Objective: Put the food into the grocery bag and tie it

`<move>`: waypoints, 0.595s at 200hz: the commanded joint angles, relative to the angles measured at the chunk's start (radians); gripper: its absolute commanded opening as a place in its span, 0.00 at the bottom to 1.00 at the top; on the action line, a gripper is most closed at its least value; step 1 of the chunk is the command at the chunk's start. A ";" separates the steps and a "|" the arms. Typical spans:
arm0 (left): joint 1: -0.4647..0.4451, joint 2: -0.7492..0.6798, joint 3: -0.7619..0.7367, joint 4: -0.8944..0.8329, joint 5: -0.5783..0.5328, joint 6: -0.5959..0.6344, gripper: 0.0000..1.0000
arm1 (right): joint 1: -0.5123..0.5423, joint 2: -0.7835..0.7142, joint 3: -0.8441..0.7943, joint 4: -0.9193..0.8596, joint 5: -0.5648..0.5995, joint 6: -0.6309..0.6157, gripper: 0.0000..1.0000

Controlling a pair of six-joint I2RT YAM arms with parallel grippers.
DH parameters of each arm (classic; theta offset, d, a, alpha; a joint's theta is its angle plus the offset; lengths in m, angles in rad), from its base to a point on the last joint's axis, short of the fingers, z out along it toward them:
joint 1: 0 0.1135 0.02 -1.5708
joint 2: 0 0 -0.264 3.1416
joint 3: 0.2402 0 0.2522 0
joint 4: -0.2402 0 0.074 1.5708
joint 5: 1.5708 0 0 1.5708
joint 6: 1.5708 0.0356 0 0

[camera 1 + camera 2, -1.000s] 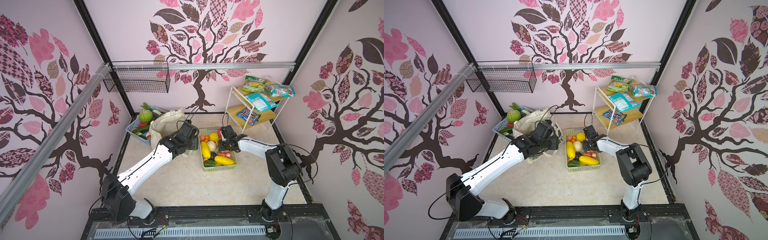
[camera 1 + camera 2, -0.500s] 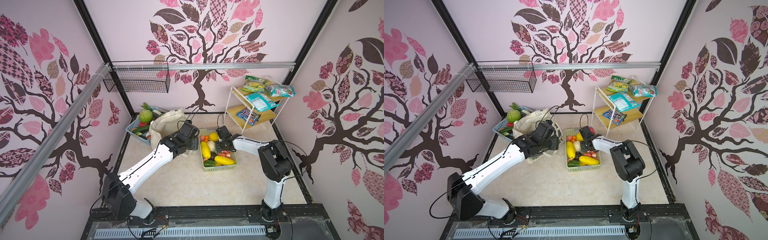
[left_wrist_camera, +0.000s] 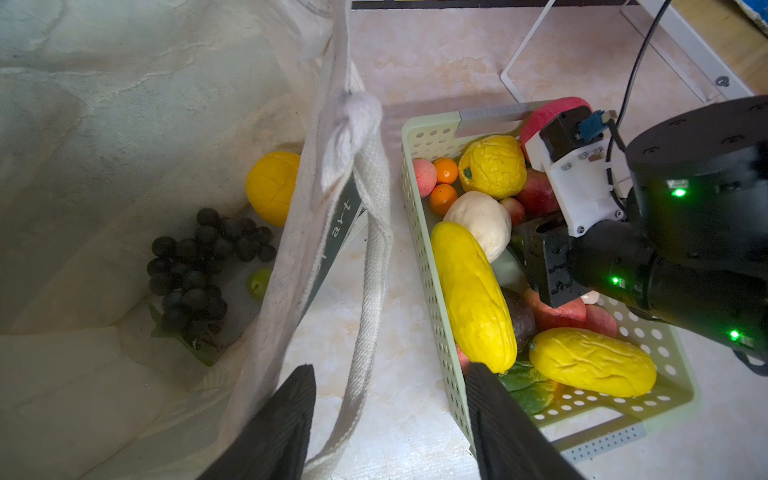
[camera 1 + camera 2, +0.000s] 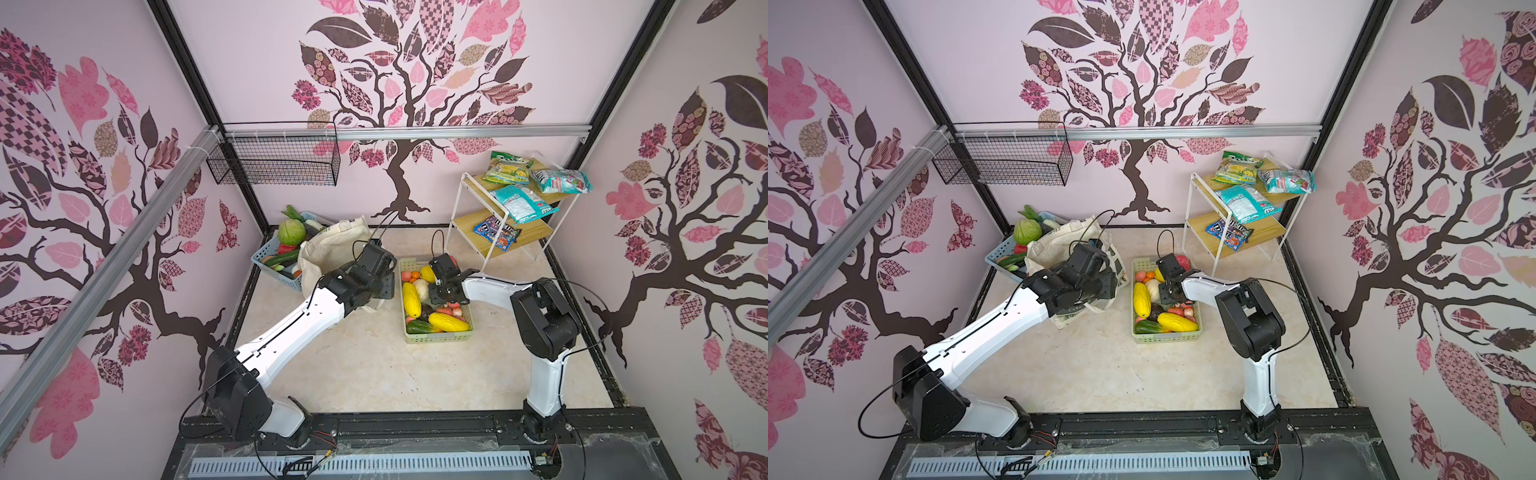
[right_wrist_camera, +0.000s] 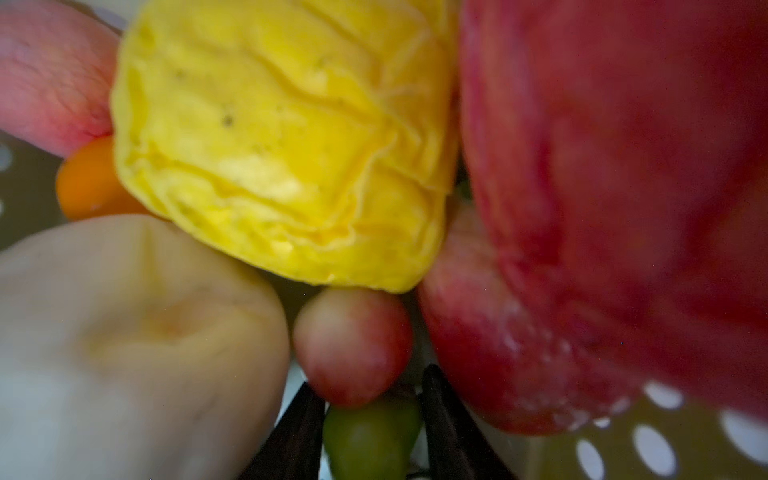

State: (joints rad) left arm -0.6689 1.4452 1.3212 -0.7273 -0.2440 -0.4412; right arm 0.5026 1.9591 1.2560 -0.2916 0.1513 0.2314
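My left gripper (image 3: 390,368) stands spread beside the grocery bag (image 3: 124,124); my right gripper (image 5: 370,378) flanks a small green fruit (image 5: 368,440), whether pinching it I cannot tell.

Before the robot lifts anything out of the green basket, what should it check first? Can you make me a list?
1. Bag mouth open, grapes inside: ok.
2. Left gripper open, bag handle loose between its fingers: ok.
3. Right gripper down in the basket, fingers either side of the small green fruit: ok.
4. Grip tight on that fruit: cannot tell.
5. Neighbours out of the way: not ok, a small pink fruit sits right against the green one.
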 commanded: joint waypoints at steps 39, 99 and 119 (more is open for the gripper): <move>0.008 -0.042 -0.004 0.009 -0.017 -0.001 0.62 | -0.001 -0.162 0.015 -0.080 -0.038 0.019 0.42; 0.008 -0.053 -0.009 0.014 0.005 -0.012 0.63 | -0.001 -0.219 -0.009 -0.078 -0.072 0.030 0.45; 0.007 -0.059 -0.014 0.013 0.009 -0.016 0.63 | -0.002 -0.179 -0.007 -0.086 -0.069 0.018 0.48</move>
State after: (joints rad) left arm -0.6670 1.4181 1.3201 -0.7269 -0.2398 -0.4473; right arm 0.5026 1.7676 1.2552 -0.3405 0.0895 0.2535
